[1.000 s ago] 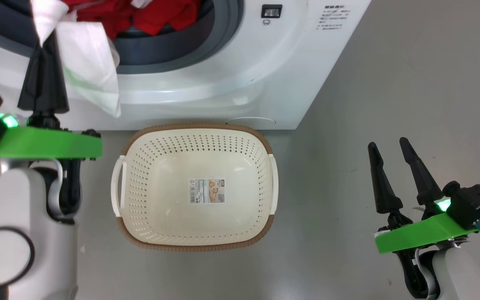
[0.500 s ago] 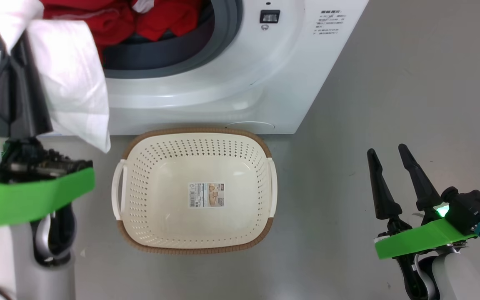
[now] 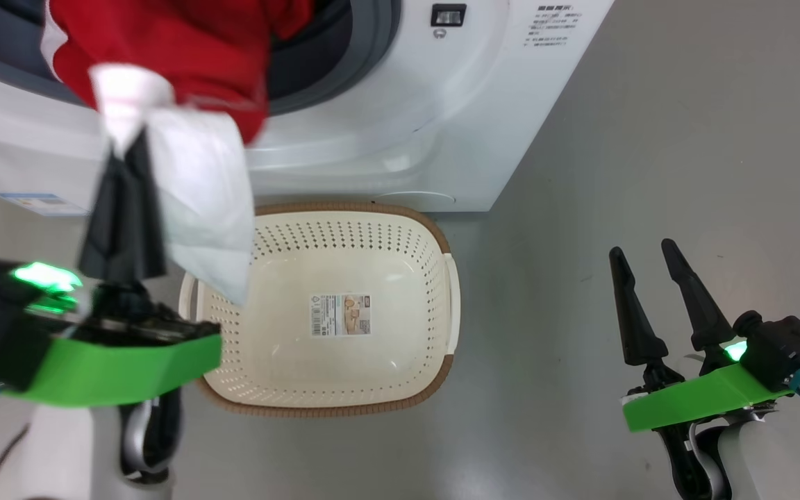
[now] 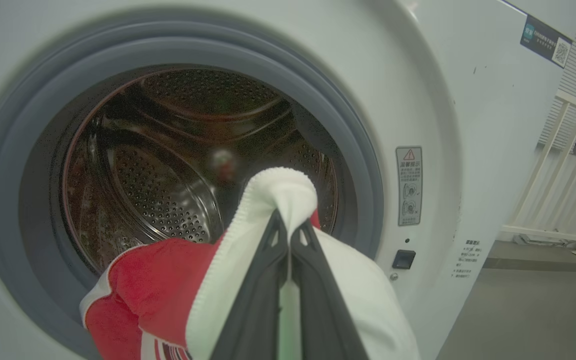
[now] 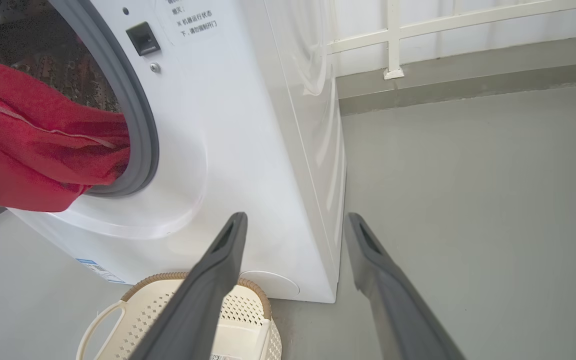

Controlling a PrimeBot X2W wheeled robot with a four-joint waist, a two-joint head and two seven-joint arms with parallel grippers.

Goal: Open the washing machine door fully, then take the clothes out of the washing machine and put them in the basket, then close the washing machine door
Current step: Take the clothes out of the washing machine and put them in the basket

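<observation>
At washing machine [image 3: 442, 104] mouth | clothes [image 3: 185, 62] hang downward, clamped in left pincer [image 3: 129, 139] | right pincer [image 3: 639, 244] agape

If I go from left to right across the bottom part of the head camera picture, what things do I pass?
The left gripper, shut on the clothes → the basket → the right gripper, open.

Soft red-and-white cloth garment [image 3: 185, 62], terry-rough; glossy white washing machine casing [image 3: 407, 139]; shiny perforated steel drum [image 4: 168, 215]; matt cream plastic basket [image 3: 344, 243].
</observation>
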